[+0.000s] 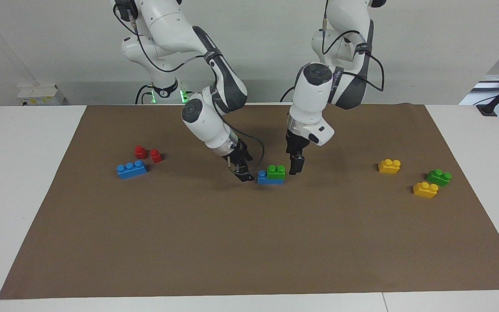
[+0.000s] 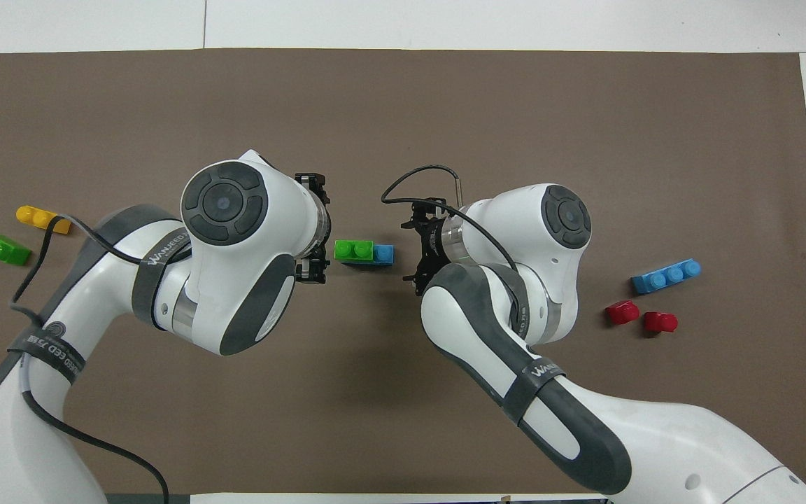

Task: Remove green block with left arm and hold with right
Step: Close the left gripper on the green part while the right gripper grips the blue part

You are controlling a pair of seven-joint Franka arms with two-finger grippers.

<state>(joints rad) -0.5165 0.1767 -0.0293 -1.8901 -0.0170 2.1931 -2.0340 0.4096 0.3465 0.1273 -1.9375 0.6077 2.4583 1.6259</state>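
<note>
Plenty of bare brown mat (image 1: 249,242) between the middle and the worktop edge away from the robots; white table (image 1: 15,173) showing along both short ends.

Green block (image 1: 276,171) seated on a short blue brick (image 1: 269,178) near the middle of the mat, covering the brick's end toward the left arm and leaving one blue stud bare.

Left gripper (image 1: 296,167) held well up just beside the green block, on the side toward the left arm's end, with a sliver of mat between. Right gripper (image 1: 244,174) tilted in at the blue brick's bare end, tip still short of it and above it. Both claws spread. Nothing pinched by either.

Toward the right arm's end: a long blue brick (image 1: 132,169) and two red pieces (image 1: 140,151), well clear of the stack. Toward the left arm's end: two yellow bricks (image 1: 389,166) and a second green brick (image 1: 439,177), close to the mat's short edge.

From overhead, only one yellow brick visible, the other hidden under the left arm; from the facing camera, both plain.
</note>
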